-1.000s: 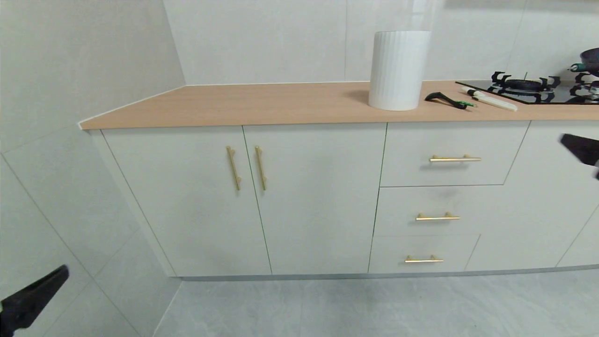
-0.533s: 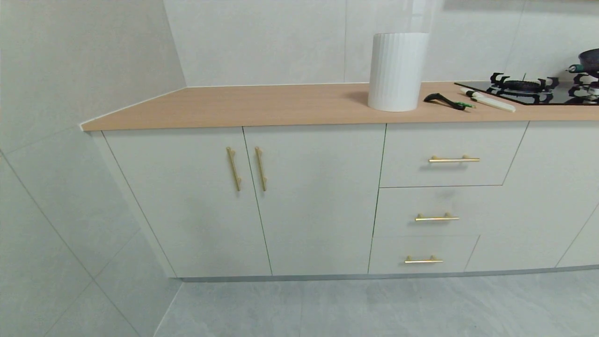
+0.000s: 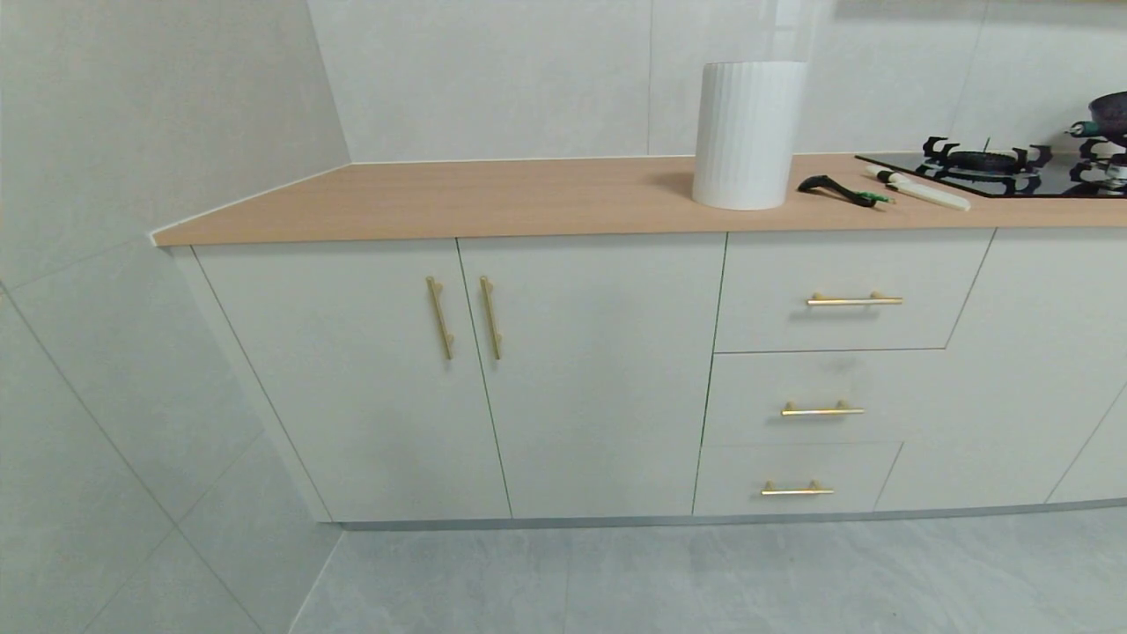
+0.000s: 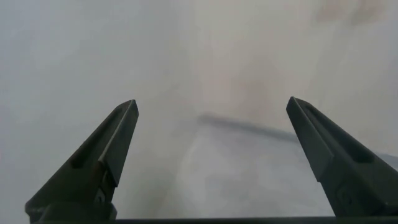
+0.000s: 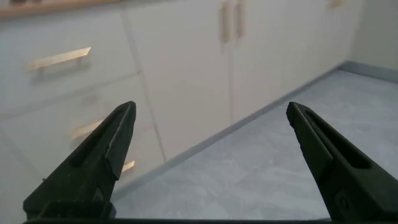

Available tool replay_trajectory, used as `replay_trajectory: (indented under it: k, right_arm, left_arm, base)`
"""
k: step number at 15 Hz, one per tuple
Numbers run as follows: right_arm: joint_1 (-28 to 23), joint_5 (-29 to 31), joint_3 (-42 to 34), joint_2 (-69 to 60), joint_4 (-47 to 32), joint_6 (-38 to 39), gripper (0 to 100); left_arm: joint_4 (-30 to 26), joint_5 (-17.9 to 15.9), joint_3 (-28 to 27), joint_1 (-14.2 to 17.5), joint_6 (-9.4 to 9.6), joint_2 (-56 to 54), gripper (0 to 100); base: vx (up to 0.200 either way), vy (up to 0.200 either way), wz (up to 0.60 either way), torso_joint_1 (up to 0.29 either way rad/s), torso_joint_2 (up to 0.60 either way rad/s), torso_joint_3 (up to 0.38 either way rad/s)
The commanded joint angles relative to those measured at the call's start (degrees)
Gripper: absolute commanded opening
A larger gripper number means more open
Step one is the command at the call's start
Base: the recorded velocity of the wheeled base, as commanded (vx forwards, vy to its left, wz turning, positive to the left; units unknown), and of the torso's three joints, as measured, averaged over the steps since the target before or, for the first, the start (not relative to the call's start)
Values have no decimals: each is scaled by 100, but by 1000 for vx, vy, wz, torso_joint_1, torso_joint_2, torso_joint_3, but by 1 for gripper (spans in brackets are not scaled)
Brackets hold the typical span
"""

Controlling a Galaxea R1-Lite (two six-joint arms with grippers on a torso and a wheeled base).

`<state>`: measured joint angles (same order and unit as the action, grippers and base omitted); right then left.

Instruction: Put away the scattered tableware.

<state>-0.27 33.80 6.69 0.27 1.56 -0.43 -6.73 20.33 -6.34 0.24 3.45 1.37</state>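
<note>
Wooden table (image 3: 493, 198) carries a black utensil (image 3: 836, 188) and a white utensil (image 3: 924, 191) at its right, beside a ribbed holder (image 3: 747, 132). Left fingers (image 4: 112, 149) and right fingers (image 5: 109, 152) stand apart, empty, well away from both.

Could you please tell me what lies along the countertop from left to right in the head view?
white ribbed container → black-handled utensil → white utensil → burner grate of the gas hob → dark pot at the picture's edge
</note>
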Motion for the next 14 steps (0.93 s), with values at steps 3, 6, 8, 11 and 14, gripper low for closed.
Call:
replay_trajectory:
  k: [3, 6, 8, 11, 14]
  right_arm:
    - [0, -1166, -660, -18, 134, -344, 100]
    - [9, -2897, -652, -18, 108, -379, 100]
    - [18, -3301, -652, -9, 90, -845, 100]
    - [18, -3328, -617, 0, -15, -792, 100]
    - [9, -3249, -529, -9, -218, -388, 100]
  left_arm:
    - [594, -1471, 511, -7, -37, -137, 100]
    - [611, -1937, 616, -16, -187, -137, 100]
    - [611, -2033, 625, -16, -108, -137, 100]
    - [638, -2025, 634, -16, -327, -137, 100]
    - [638, -2025, 634, -16, -327, -137, 100]
  base:
    - [0, 0, 0, 0, 0, 0]
    - [0, 0, 0, 0, 0, 0]
    - [0, 0, 0, 0, 0, 0]
    - [0, 0, 0, 0, 0, 0]
    - [0, 0, 0, 0, 0, 0]
